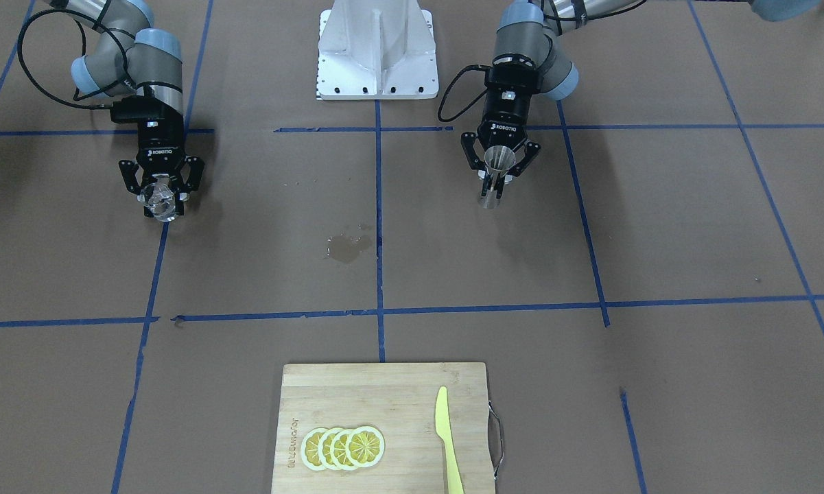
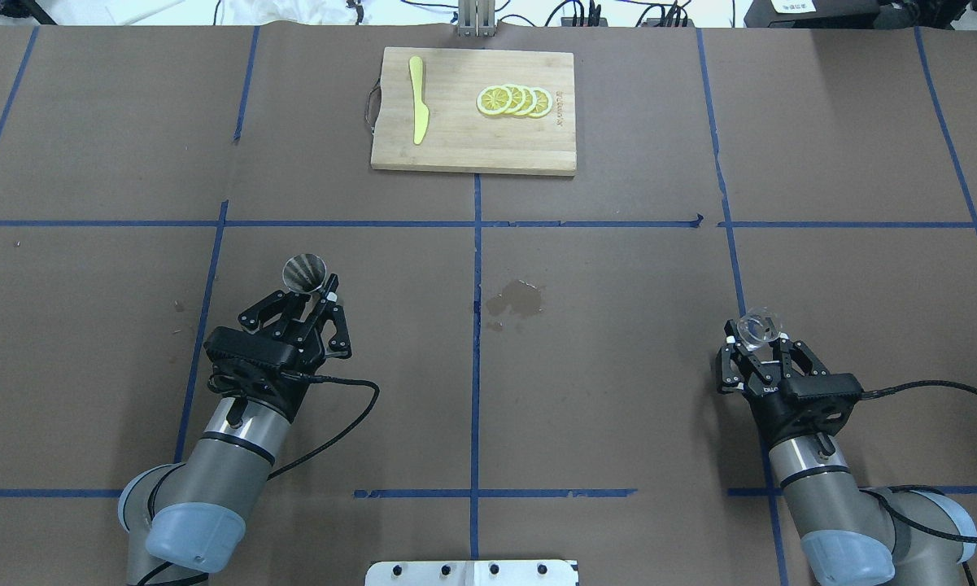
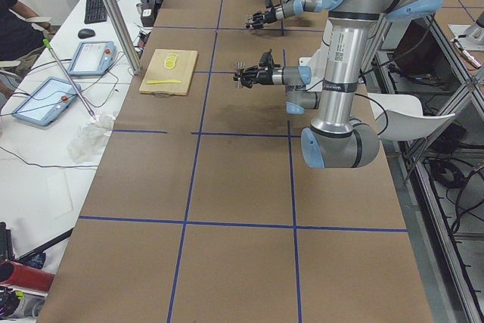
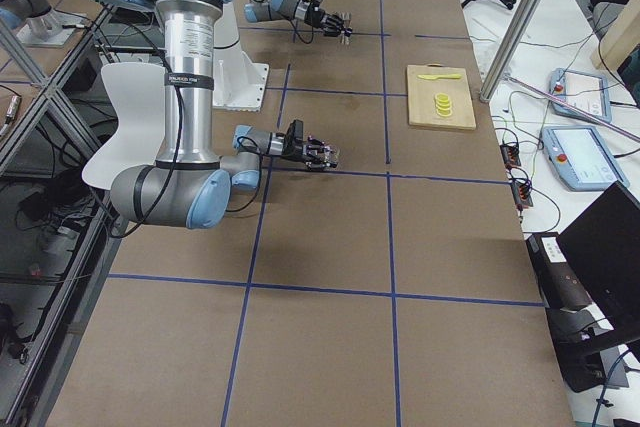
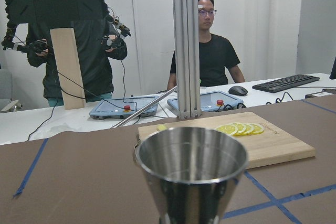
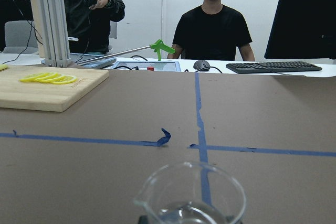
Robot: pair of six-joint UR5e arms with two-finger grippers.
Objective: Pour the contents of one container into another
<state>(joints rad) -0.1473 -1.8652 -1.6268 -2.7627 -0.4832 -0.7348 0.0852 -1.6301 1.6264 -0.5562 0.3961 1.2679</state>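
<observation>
Glass cup (image 6: 191,198) in right pincer (image 2: 758,340); jigger (image 5: 191,177) (upright) in left pincer (image 1: 497,180).

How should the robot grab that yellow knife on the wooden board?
Take the yellow knife by its straight handle, the end farthest from the robot, probably coming down from above. It lies flat on the cutting board, so it must be pinched across its two long edges, away from the wider pointed blade.

Middle of the overhead view: a wide lane of brown table (image 2: 618,342) lies open between the left gripper (image 2: 313,290) with its jigger (image 2: 303,271) and the right gripper (image 2: 756,338) with its glass cup (image 2: 761,325), just a flat wet patch (image 2: 519,299) on it. Top centre, the cutting board (image 2: 455,155) with knife (image 2: 417,110) and lemon slices (image 2: 515,100) stands well apart from both.
</observation>
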